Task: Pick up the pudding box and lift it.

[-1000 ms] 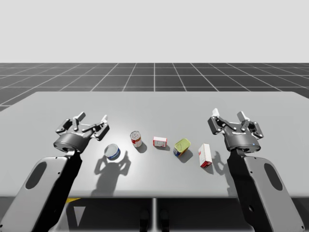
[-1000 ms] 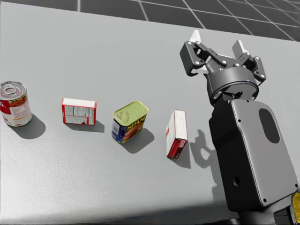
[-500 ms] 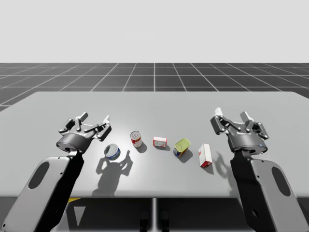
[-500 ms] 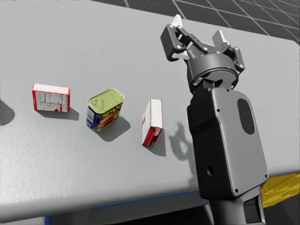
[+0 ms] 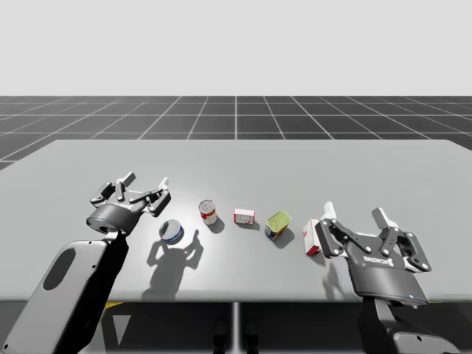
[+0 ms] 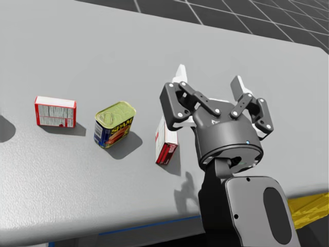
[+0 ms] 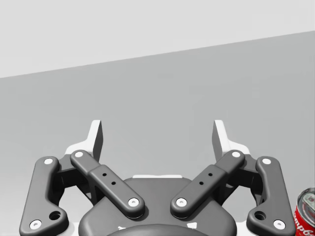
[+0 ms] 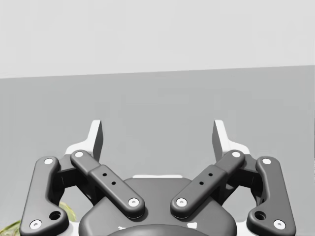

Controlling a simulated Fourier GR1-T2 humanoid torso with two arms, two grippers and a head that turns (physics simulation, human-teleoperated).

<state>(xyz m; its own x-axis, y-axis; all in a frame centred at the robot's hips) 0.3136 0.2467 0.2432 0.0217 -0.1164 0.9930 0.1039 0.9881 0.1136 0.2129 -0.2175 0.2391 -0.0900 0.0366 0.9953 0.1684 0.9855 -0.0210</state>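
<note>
The pudding box [image 5: 311, 236] is a red and white box standing on a narrow side, right of the other items. In the head view the pudding box [image 6: 165, 146] is partly hidden behind one finger of my right gripper [image 6: 208, 80]. My right gripper [image 5: 354, 213] hovers open just right of the box, near the table's front edge, with nothing between its fingers [image 8: 157, 137]. My left gripper [image 5: 144, 184] stands open at the left, holding nothing [image 7: 157, 137].
A row on the grey table [image 5: 236, 162] runs leftward from the box: a blue rectangular can with a yellow-green top [image 5: 277, 223], a small red and white box [image 5: 244, 216], an upright red can [image 5: 208, 212] and a tilted blue round can [image 5: 171, 231].
My right arm has drawn back toward the front edge, bringing its gripper down beside the pudding box. My head has turned to the right. The left arm has barely moved.
</note>
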